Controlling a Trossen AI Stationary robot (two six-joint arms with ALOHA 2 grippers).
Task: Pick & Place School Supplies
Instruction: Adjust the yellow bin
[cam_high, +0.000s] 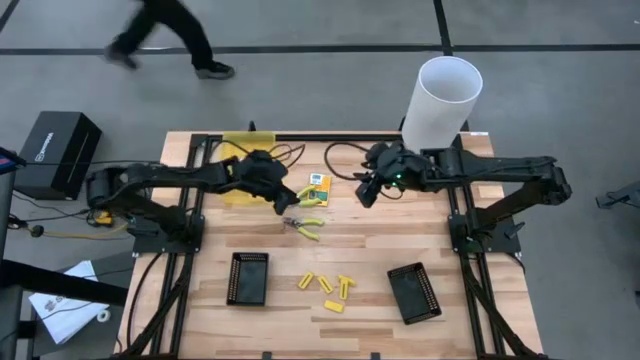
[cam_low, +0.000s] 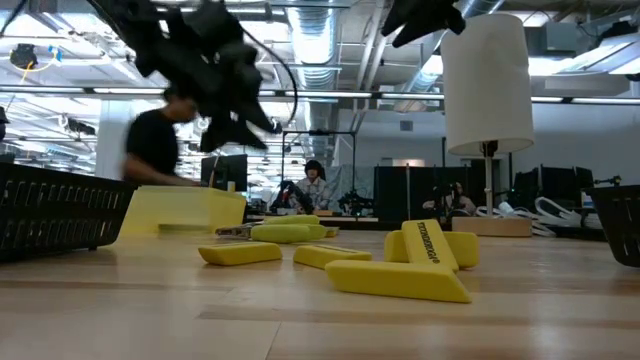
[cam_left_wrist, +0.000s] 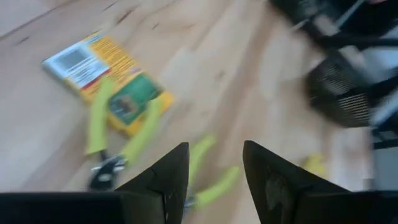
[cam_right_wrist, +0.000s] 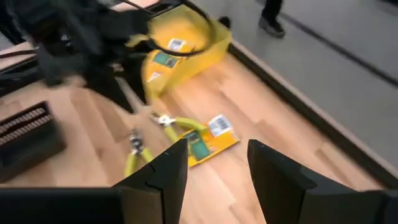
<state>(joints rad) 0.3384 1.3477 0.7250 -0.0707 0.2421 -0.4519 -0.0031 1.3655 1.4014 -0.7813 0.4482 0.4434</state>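
Note:
A flat yellow-orange-green packet lies on the table's far middle. One yellow-handled plier tool lies partly on the packet. A second plier tool lies just nearer on the wood. Several stubby yellow pieces lie near the front middle. My left gripper hovers open near the plier tools, touching nothing. My right gripper hangs open above and to the right of the packet, holding nothing.
A translucent yellow container sits at the far left under my left arm. Two black trays stand near the front. A white cylinder rises at the far right. A person walks beyond the table.

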